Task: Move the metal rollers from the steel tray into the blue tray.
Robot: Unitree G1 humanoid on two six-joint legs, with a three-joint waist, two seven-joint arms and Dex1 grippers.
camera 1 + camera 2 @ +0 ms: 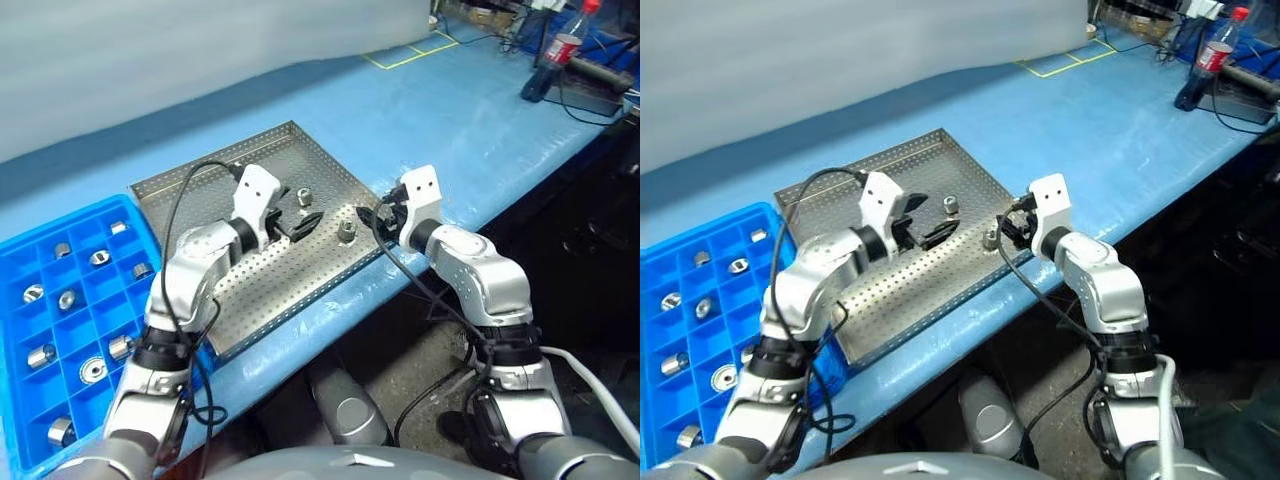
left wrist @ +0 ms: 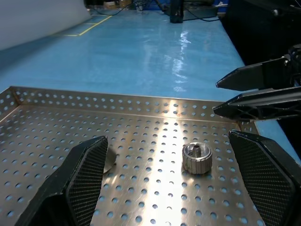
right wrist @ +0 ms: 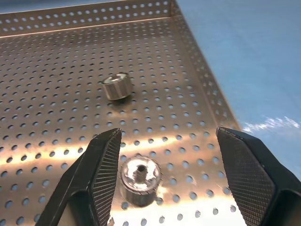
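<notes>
Left eye view, cola bottle (image 1: 563,46) far beyond steel tray (image 1: 190,180), yellow tape (image 1: 410,55)

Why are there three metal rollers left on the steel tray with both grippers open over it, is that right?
Not three. The left eye view shows two metal rollers still on the steel tray: one roller farther back, the other roller close to the right gripper. The rest is right: the left gripper and the right gripper are both open over the tray.
</notes>
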